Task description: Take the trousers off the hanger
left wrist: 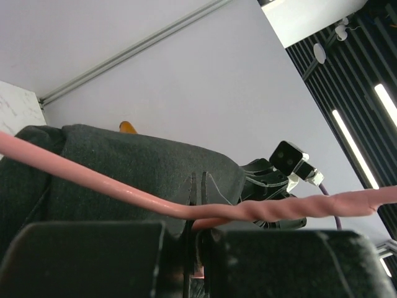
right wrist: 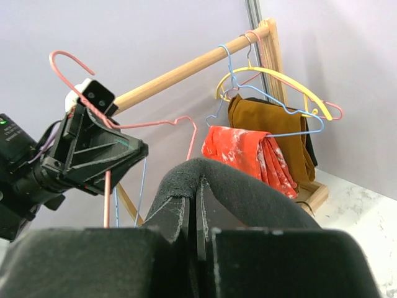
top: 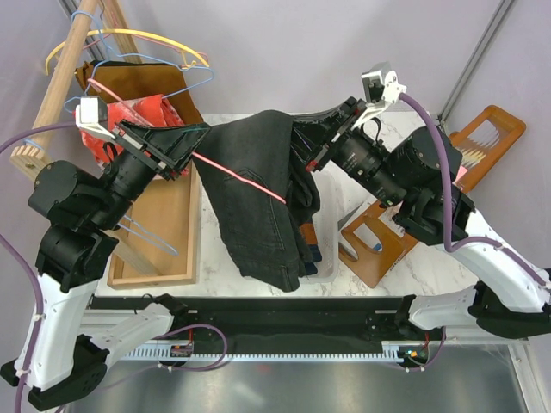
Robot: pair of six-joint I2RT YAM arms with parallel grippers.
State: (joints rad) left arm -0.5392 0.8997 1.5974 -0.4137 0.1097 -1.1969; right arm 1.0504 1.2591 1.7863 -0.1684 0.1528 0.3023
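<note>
We see the left gripper (top: 195,143) clamped tight on the twisted neck of a pink hanger (top: 245,181), its fingers (left wrist: 93,254) pressed together around the wire. The right gripper (top: 317,142) is pinched hard on a fold of the black trousers (top: 258,198), with the cloth bunched up between its fingers (right wrist: 279,261). Those trousers hang draped over the hanger's bar, held in the air between our two arms above the table (top: 211,258). Under their right edge we make out the denim trousers (top: 312,245) with a brown waist patch. We cannot tell whether that pair hangs on the bar too. A wooden tray (top: 155,280) lies on the table below the left gripper. Beyond it, a red cloth (right wrist: 245,152) and a brown garment (right wrist: 276,127) hang side by side from the rack (right wrist: 186,67).
</note>
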